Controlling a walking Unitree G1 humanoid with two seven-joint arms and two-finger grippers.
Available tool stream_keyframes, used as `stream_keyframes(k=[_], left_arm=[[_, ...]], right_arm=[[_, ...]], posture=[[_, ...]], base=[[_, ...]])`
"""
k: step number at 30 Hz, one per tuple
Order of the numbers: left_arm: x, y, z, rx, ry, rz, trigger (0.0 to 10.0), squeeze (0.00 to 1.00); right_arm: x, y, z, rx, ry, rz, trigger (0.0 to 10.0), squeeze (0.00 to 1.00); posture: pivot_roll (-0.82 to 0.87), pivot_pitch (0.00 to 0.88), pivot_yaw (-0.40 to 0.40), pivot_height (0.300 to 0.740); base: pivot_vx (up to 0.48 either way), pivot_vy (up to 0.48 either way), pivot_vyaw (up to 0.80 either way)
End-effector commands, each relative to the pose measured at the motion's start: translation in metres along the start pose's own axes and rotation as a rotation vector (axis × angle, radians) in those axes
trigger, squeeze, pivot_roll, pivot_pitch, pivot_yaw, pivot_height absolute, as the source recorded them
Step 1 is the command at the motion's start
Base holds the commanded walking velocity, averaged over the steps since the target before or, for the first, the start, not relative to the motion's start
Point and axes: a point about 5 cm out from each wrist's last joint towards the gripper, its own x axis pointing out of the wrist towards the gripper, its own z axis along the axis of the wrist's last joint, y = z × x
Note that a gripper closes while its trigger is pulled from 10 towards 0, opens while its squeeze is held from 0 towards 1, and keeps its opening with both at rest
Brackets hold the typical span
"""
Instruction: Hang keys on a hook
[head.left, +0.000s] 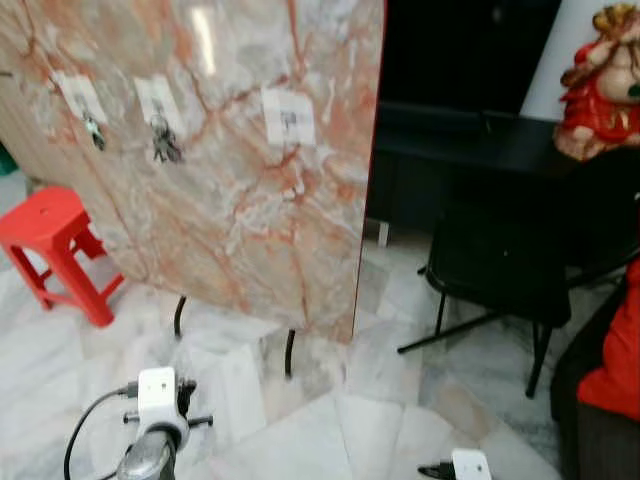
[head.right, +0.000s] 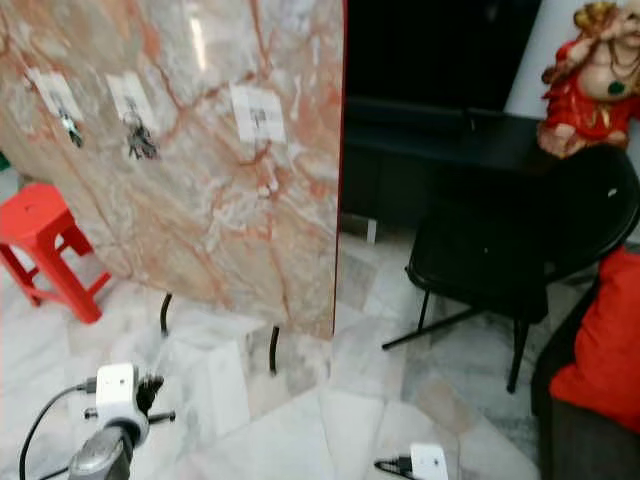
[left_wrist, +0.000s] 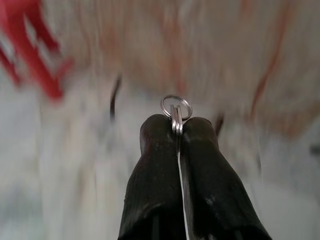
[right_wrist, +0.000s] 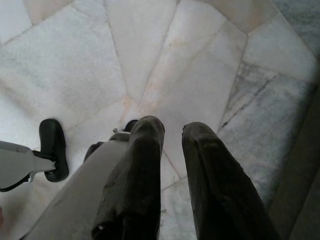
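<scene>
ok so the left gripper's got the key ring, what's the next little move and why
Probably raise the left gripper toward the rightmost hook on the marble board. Its fingers are shut on the key ring, the arm is low near the floor, and that hook looks bare while the other two hold keys.

L end effector (left_wrist: 177, 131) pinched tight, R end effector (right_wrist: 172, 131) fingers apart, low

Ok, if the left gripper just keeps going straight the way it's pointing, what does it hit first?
Probably the marble board. The left gripper, shut on the key ring, points at the board's lower part near its black legs; blur leaves depth unclear.
</scene>
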Motion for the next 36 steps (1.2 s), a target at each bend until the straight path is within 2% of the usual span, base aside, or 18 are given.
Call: stream_keyframes(k=[1,4,8,11,19,27,36], left_arm=[[0.002,-0.008,0.028,0.018,-0.17,-0.017,10.0,0.0],[0.0,-0.015,0.042,0.021,-0.251,-0.037,10.0,0.0],[-0.012,-0.04,0.08,0.067,-0.453,-0.104,10.0,0.0],[-0.017,-0.045,0.089,0.055,-0.491,-0.109,10.0,0.0],[-0.026,-0.056,0.092,0.042,-0.476,-0.154,10.0,0.0],[-0.024,-0.057,0.103,-0.003,-0.474,-0.162,10.0,0.0],[-0.022,-0.056,0.106,-0.034,-0.459,-0.159,10.0,0.0]], right_arm=[[0.0,0.0,0.0,0.007,-0.006,0.003,10.0,0.0],[0.0,0.0,0.0,0.007,-0.008,0.004,10.0,0.0],[0.0,-0.002,0.0,0.011,-0.017,0.002,10.0,0.0],[-0.001,-0.002,0.0,0.002,-0.018,0.005,10.0,0.0],[-0.001,-0.003,-0.002,-0.012,-0.015,0.005,10.0,0.0],[-0.001,-0.002,-0.003,-0.021,-0.01,0.008,10.0,0.0],[-0.001,-0.001,-0.002,-0.017,-0.01,0.013,10.0,0.0]], posture=[[-0.04,0.0,-0.004,0.736],[-0.04,0.0,-0.005,0.736],[-0.04,0.0,-0.011,0.736],[-0.04,0.0,-0.015,0.736],[-0.04,0.0,-0.012,0.736],[-0.04,0.0,-0.005,0.736],[-0.04,0.0,-0.009,0.736]], base=[[0.0,0.0,0.0],[0.0,0.0,0.0],[0.0,0.0,0.0],[0.0,0.0,0.0],[0.0,0.0,0.0],[0.0,0.0,0.0],[0.0,0.0,0.0]])
